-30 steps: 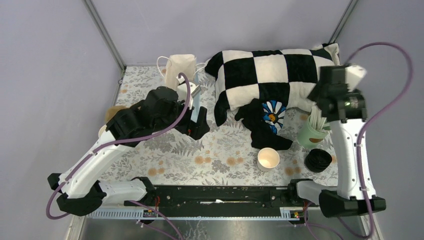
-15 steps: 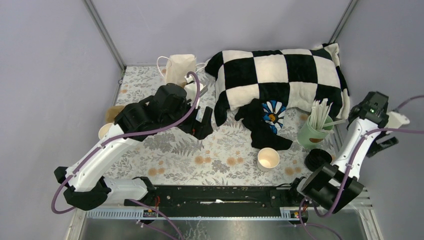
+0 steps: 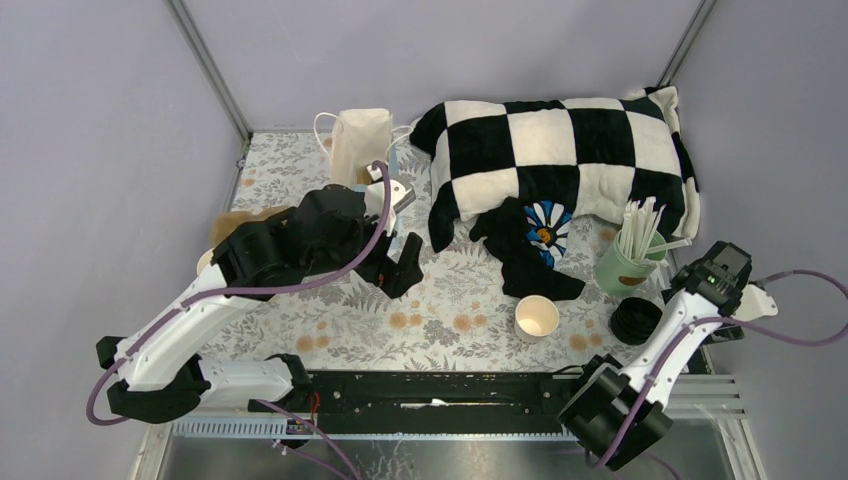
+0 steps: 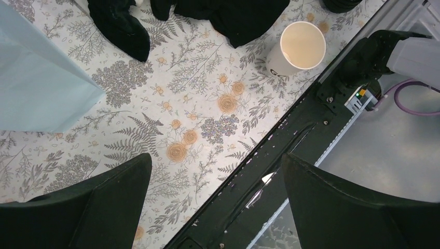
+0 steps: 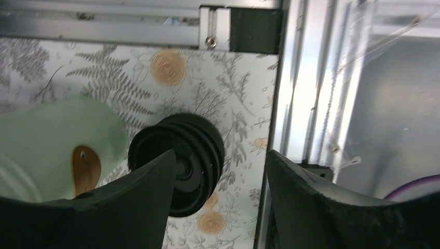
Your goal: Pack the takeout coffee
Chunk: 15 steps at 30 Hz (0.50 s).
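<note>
Both jaws gape wide, empty: left gripper [image 4: 215,158], right gripper [image 5: 220,155]. We see the lidless cream paper cup [image 3: 537,318] at table's 5 o'clock. Right gripper hovers over nested black plastic lids [image 5: 179,166]; we fear lifting several, or clipping the mint-green straw cup [image 3: 622,268] at their 11.

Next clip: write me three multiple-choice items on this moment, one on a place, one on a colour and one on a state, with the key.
1. Where is the cream paper cup?
A) in the white bag
B) standing on the table
C) on the checkered cushion

2. What colour is the cup holding the straws?
A) mint green
B) red
C) blue

3. How is the left hand?
A) shut on the cup
B) shut, empty
C) open, empty

Key:
1 B, it stands on the floral tabletop.
2 A, it shows green in the top view.
3 C, the left wrist view shows its fingers wide apart with nothing between them.
</note>
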{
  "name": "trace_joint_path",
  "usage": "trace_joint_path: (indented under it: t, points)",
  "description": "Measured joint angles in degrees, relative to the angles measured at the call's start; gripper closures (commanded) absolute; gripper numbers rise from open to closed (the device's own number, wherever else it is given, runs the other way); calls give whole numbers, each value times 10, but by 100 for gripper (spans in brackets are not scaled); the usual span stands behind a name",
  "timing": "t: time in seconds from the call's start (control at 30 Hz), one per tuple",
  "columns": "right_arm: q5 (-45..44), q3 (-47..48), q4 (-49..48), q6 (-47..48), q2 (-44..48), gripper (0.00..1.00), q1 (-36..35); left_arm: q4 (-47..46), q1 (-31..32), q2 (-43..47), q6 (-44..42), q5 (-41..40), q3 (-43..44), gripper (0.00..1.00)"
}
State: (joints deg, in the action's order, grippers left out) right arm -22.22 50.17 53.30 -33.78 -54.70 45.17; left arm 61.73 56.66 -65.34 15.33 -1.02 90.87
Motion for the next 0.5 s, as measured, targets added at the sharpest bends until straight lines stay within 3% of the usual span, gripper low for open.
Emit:
trace_joint_path:
  t: [0.3, 0.5]
  points:
    - [68, -23, -1, -2, 10, 30, 0, 3, 40, 3, -19, -38, -3, 1]
    - [69, -37, -1, -11, -19, 36, 0, 3, 42, 3, -21, -45, -3, 1]
